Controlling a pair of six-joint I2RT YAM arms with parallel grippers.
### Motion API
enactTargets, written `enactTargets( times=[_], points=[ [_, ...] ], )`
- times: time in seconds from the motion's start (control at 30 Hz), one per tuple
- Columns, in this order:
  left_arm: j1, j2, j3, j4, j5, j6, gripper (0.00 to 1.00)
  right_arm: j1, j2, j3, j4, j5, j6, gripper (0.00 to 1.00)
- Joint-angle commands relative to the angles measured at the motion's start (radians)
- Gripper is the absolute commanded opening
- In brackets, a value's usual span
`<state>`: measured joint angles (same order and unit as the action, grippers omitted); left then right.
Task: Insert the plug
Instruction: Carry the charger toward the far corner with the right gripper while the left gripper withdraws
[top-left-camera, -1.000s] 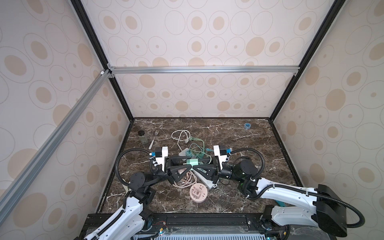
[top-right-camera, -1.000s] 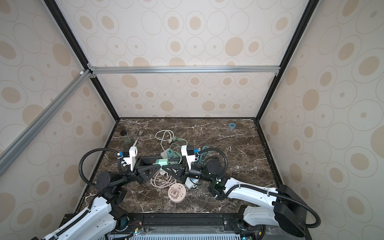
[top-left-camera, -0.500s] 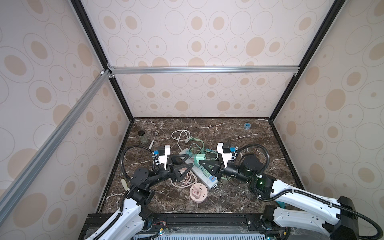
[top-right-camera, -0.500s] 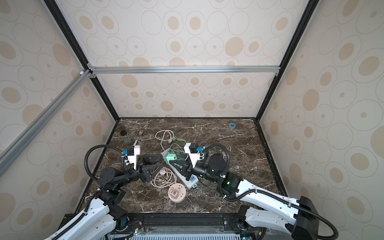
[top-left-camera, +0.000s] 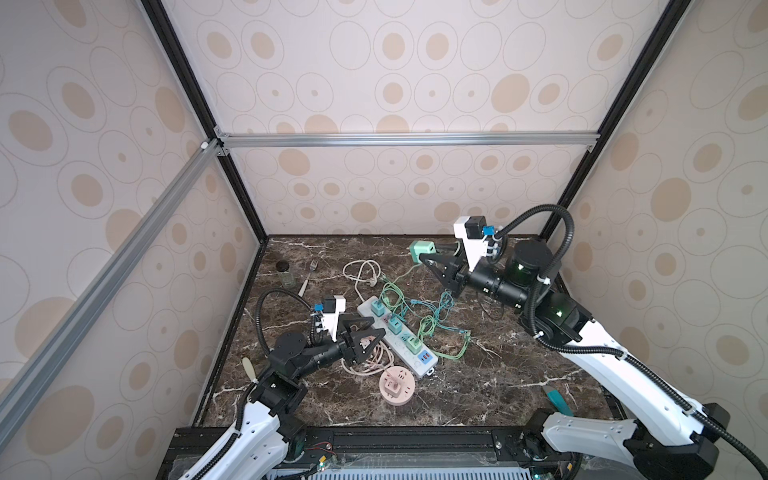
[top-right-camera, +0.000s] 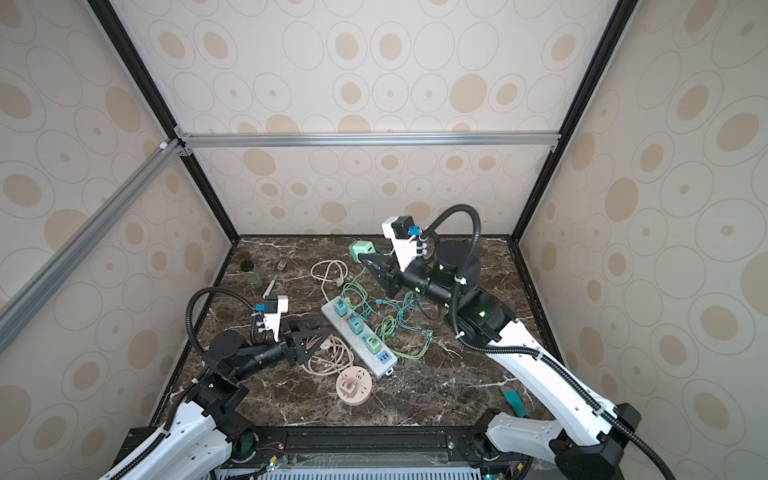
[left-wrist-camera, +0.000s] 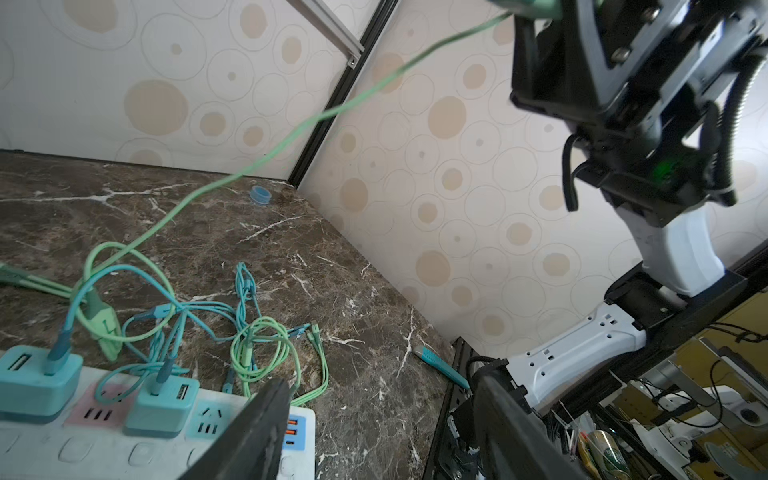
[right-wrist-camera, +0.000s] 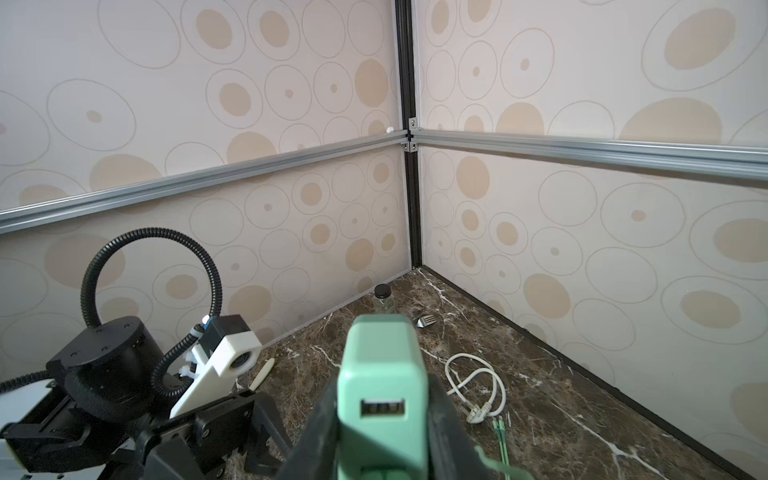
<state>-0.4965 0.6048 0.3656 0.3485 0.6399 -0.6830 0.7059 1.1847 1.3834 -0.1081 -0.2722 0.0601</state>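
1. The plug (top-left-camera: 422, 250) was a mint-green rounded cube with a USB port on its face; a green cable (left-wrist-camera: 291, 129) trailed down to the worktop (top-left-camera: 498, 374).
2. The right end effector (right-wrist-camera: 384, 415) pinched the plug high over the back of the worktop, well apart from the power strip (top-left-camera: 397, 336).
3. The left end effector (top-left-camera: 376, 327) was spread and empty, just beside the strip.
4. A second earlier both met low over the strip; since then the right had risen with the plug and the left had backed off.
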Motion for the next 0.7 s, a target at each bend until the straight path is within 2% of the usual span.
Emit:
enactTargets(
  times=[0.0, 0.23, 0.43, 0.67],
  points=[
    [-0.001, -0.023, 0.017, -0.061, -0.026, 0.034, 0.70, -0.025, 0.036, 0.138, -0.116, -0.028, -0.095, 0.02],
    [-0.001, -0.022, 0.003, -0.178, -0.066, 0.052, 0.68, -0.081, 0.124, 0.380, -0.228, -0.035, -0.164, 0.02],
    [-0.002, -0.014, -0.021, -0.190, -0.060, 0.024, 0.65, -0.097, 0.193, 0.580, -0.340, 0.013, -0.249, 0.02],
    [-0.001, -0.037, -0.070, -0.209, -0.069, -0.019, 0.64, -0.100, 0.178, 0.688, -0.436, 0.100, -0.326, 0.02]
  ],
)
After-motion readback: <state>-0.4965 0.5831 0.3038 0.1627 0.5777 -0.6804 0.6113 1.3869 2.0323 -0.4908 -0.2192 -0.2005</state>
